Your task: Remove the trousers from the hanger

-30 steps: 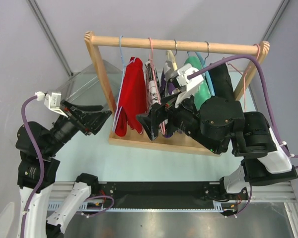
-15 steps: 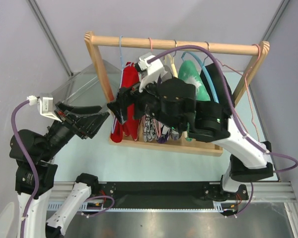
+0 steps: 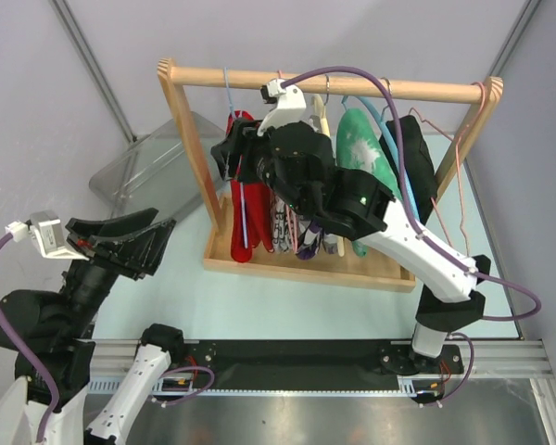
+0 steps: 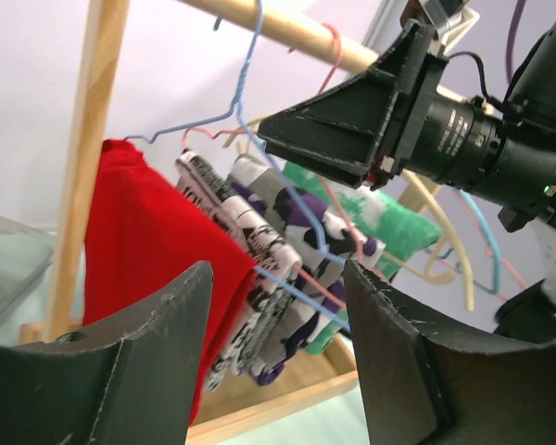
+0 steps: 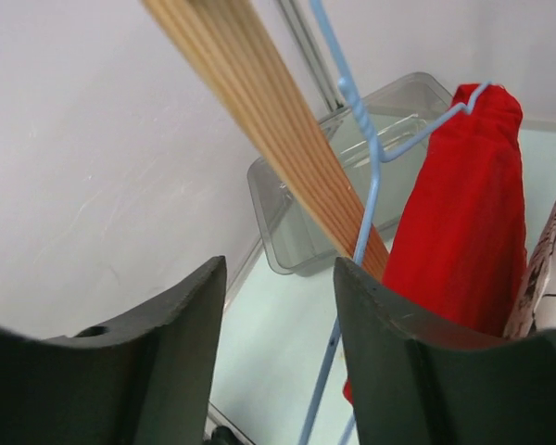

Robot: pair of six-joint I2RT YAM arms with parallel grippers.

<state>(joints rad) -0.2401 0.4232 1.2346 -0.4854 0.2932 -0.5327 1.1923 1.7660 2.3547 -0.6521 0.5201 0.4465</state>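
Red trousers (image 3: pixel 233 243) hang on a blue wire hanger (image 3: pixel 244 209) at the left end of the wooden rack (image 3: pixel 352 86). My right gripper (image 3: pixel 225 159) is open and empty, up beside the hanger near the rack's left post. In the right wrist view the hanger's wire (image 5: pixel 363 199) runs past the right finger, with the trousers (image 5: pixel 463 204) behind it and the gripper (image 5: pixel 278 343) not yet closed. My left gripper (image 3: pixel 139 243) is open and empty, low and left of the rack. In its view (image 4: pixel 278 357) it faces the trousers (image 4: pixel 144 250) and hanger (image 4: pixel 250 102).
Patterned black-and-white (image 3: pixel 283 222), green (image 3: pixel 357 139) and black (image 3: pixel 412 158) garments hang further right on the rail. A clear plastic bin (image 3: pixel 153 171) sits left of the rack, also in the right wrist view (image 5: pixel 306 222). The rack's base board (image 3: pixel 306 264) lies on the table.
My right arm has swung left along the rack, from the middle garments to the blue hanger by the left post. My left arm has drawn back, away from the rack.
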